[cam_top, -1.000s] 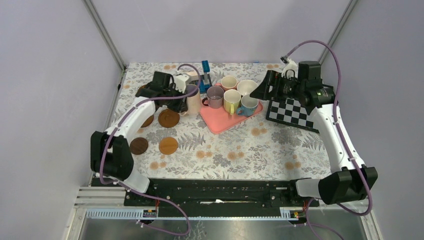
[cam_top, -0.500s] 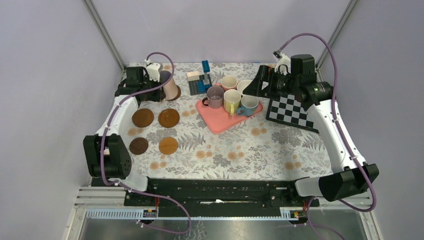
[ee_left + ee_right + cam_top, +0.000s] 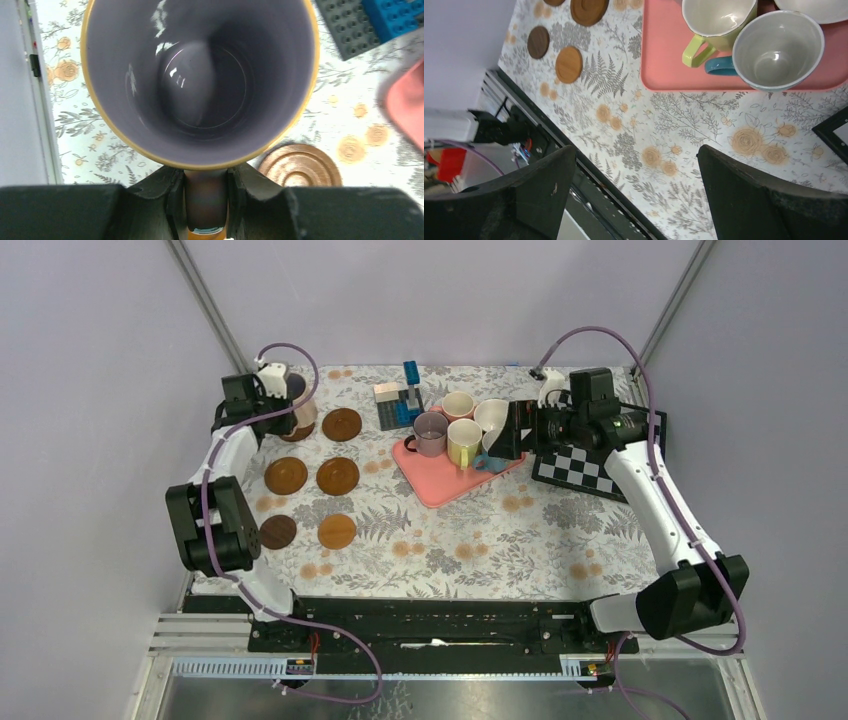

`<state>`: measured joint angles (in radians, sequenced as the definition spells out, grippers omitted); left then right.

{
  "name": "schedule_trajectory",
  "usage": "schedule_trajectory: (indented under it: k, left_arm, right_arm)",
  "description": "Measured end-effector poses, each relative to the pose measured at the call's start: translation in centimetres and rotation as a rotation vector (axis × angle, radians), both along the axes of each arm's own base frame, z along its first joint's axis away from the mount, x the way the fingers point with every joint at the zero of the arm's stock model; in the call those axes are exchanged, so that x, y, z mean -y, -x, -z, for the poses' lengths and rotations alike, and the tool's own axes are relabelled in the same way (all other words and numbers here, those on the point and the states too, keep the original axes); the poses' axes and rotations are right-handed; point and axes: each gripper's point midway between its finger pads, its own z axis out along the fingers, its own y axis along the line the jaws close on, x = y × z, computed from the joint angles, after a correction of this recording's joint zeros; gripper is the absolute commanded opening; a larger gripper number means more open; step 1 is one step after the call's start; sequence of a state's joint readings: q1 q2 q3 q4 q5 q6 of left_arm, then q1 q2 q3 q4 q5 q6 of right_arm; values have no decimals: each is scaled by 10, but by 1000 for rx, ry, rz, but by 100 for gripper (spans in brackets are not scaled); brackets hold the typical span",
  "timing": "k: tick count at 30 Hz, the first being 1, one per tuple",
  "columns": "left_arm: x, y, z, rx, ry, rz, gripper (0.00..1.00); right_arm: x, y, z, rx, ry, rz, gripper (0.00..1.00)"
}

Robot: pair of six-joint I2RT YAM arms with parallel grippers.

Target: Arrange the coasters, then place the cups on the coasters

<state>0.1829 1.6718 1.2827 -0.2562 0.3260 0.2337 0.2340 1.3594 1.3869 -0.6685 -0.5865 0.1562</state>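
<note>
Ceramic mug point(image 3: 200, 75) clamped by its handle in left gripper point(image 3: 206, 196); right gripper point(image 3: 639, 185) gapes wide over table point(image 3: 684, 125)

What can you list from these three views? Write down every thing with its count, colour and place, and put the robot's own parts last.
held cup: one, pale outside, mauve inside, far left corner
coasters: six, dark brown and orange-brown, left side; one mostly hidden under the held cup
tray: one, pink, far centre
cups on the tray: five, mauve, salmon pink, white, yellow, light blue
building blocks: one cluster, grey, blue and tan, left of the tray
checkerboard: one, black and white, far right
tablecloth: one, floral, covers the table
arms: two, white and black, near edge
left hand: shut on the held cup's handle
right hand: open, over the tray's right end
</note>
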Motion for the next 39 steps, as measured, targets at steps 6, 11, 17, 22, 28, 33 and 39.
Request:
schedule_trajectory:
  k: [6, 11, 17, 22, 28, 33, 39]
  left_arm:
    - [-35, -10, 27, -23, -22, 23, 0]
    - [-51, -16, 47, -58, 5, 90, 0]
    - [-61, -28, 53, -45, 24, 138, 0]
    - [-65, -41, 48, -19, 13, 173, 0]
    - [-68, -52, 51, -20, -7, 207, 0]
    - [-69, -49, 65, -61, -9, 226, 0]
    - [-69, -47, 79, -93, -17, 248, 0]
  right_arm:
    - [19, 2, 23, 35, 11, -105, 98]
    - [45, -6, 44, 19, -10, -103, 98]
    - [64, -4, 73, -39, -33, -80, 98]
    - [64, -4, 75, -26, -49, -93, 98]
    - [63, -7, 74, -2, -53, -103, 98]
    - [64, -5, 78, -7, -51, -106, 98]
    - [64, -5, 79, -7, -50, -109, 98]
